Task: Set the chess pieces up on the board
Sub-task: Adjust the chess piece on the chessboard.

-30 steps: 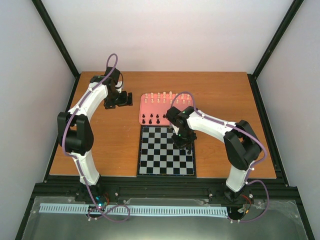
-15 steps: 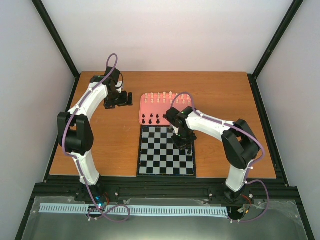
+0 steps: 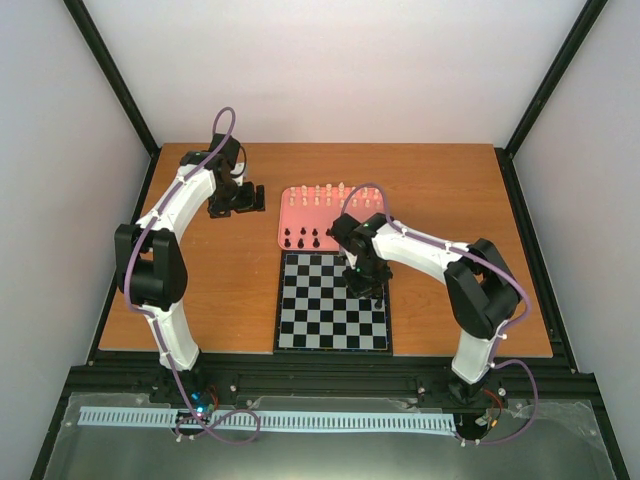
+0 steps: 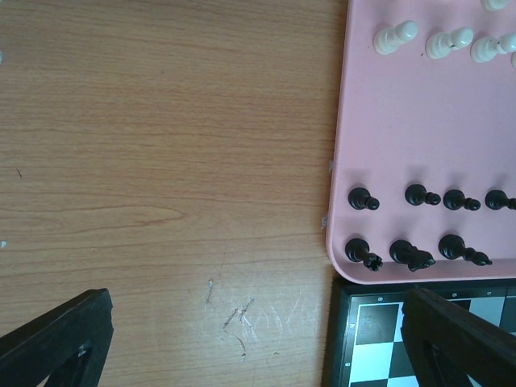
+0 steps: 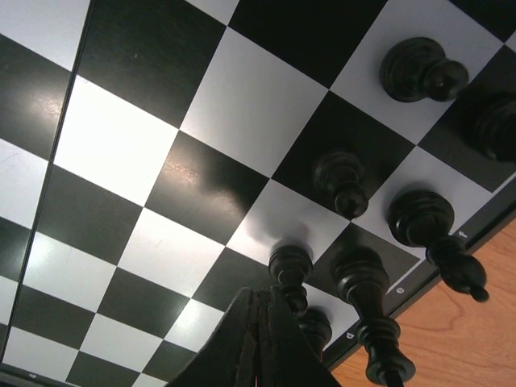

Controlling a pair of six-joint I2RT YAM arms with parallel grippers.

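Note:
The board lies at front centre with its far-left corner showing in the left wrist view. My right gripper hovers low over the board's right side. Its fingers are shut beside a black pawn, just above a white square in the second row. Other black chess pieces stand around it, with taller ones along the edge row. More black pieces and white pieces stand on the pink tray. My left gripper is open and empty over bare wood.
The pink tray touches the board's far edge. Black frame posts and pale walls enclose the wooden table. My left fingers frame scratched wood left of the tray.
The right gripper has stayed in place over the board, still shut. The left arm has not moved.

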